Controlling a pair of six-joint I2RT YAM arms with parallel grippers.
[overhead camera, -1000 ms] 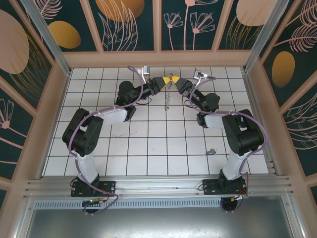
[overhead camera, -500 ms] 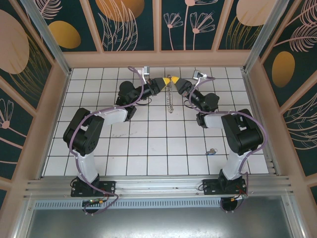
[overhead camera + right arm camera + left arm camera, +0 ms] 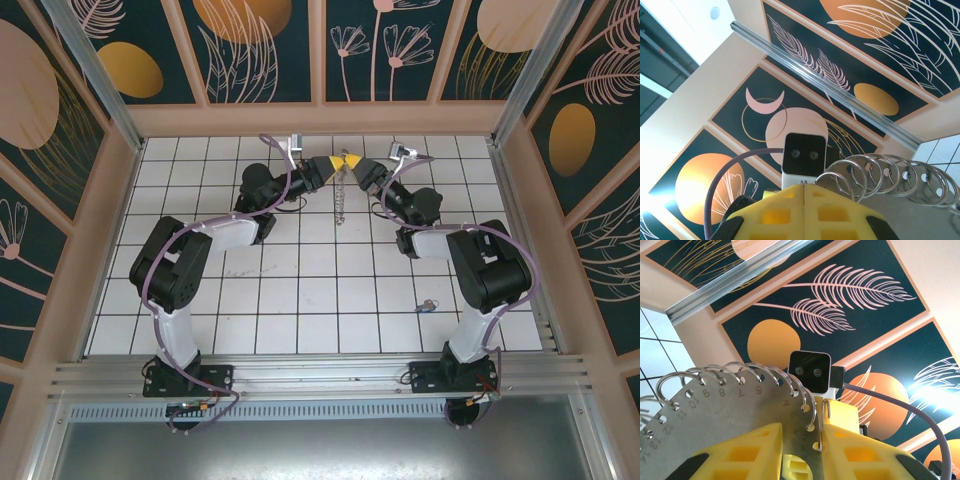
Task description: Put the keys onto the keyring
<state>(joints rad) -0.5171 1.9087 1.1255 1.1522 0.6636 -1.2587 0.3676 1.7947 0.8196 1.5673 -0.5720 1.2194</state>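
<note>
Above the far end of the tiled desk [image 3: 300, 290] I have the keyring [image 3: 343, 192] hanging for threading: left tool [image 3: 335, 160] slightly open around it, grip unclear, right tool [image 3: 352, 160] fully closed, keys [image 3: 427, 304] lying near my right arm [image 3: 490, 265].

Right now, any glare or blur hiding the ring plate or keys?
Left wrist: the grey steel plate with numbered holes and wire rings is sharp, numerals readable; glare whitens the wall panel at right. Right wrist: rings crisp, ceiling top left very bright. Top external: even light, but the tiny dark keys with a blue bit are too small for detail.
</note>
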